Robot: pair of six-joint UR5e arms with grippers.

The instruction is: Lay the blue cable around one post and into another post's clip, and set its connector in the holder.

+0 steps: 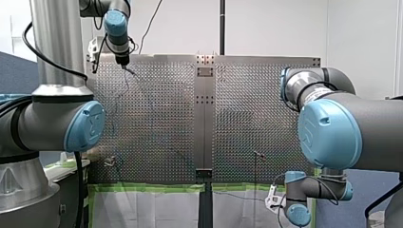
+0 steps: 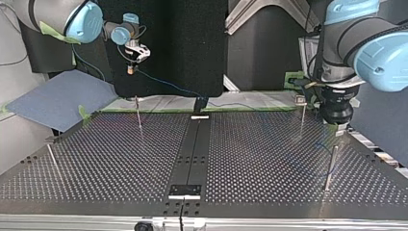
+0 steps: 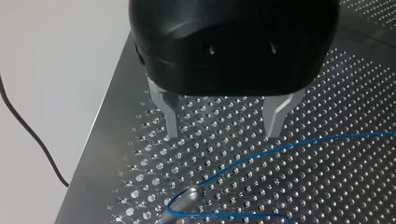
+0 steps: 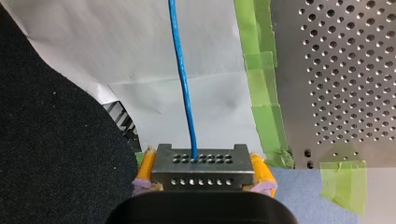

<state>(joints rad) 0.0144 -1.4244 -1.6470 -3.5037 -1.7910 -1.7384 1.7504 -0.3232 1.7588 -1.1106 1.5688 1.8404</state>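
Left gripper (image 3: 224, 122) fingers spread, empty, above the blue cable (image 3: 280, 147) looped at a post (image 3: 187, 196). Right gripper (image 4: 204, 173) fingers clamp the connector (image 4: 201, 158) beyond the tabletop (image 4: 345, 70) edge. Risk: a taut pull may slip the loop off the post.

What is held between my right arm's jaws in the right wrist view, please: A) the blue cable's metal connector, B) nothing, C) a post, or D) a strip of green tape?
A: the metal connector sits clamped between the yellow pads of my right arm's jaws, the blue cable running out of it.
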